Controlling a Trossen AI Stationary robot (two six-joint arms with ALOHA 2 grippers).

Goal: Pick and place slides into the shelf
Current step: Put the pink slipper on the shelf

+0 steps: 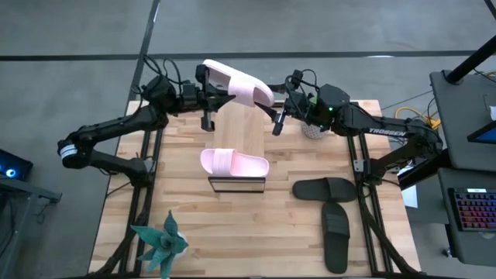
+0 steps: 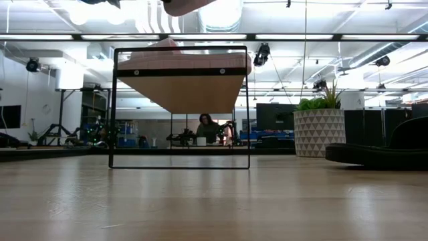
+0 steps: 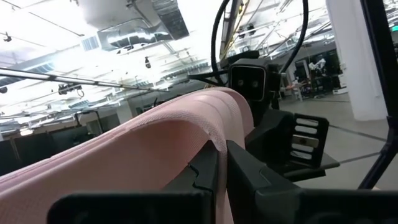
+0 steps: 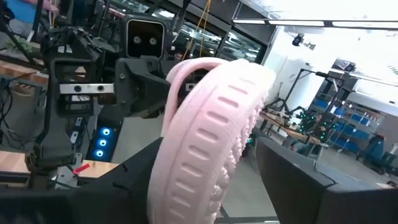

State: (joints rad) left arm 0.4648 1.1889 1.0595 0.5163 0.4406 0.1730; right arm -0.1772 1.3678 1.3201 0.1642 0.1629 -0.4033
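Note:
One light pink slide (image 1: 236,84) hangs high in the air over the table's far part, between my two grippers; its underside just shows in the low view (image 2: 184,5). My left gripper (image 1: 208,87) is shut on the edge of its strap. My right gripper (image 1: 280,99) is open at its right end, one finger on each side (image 4: 205,143). The second pink slide (image 1: 232,163) lies flat on the shelf's wood top (image 1: 236,184) (image 2: 180,73). Two black slides (image 1: 325,188) (image 1: 335,231) lie on the table's right part. My left gripper pinches the pink slide's strap by its edge (image 3: 214,146) on the side nearest the left arm, between its two shut fingers (image 3: 249,180), coming level from the table's left. The slide is lifted clear and reaches out toward the right gripper. My right gripper's fingers (image 4: 292,180) stand either side of the slide's right end (image 4: 211,124); whether they touch it, I cannot tell.
A patterned plant pot (image 1: 314,130) (image 2: 319,132) stands on the table under the right arm. A teal plant ornament (image 1: 163,240) sits at the near left corner. Bare tabletop (image 1: 186,209) lies left of and before the shelf. A person sits far off in the room (image 2: 207,128).

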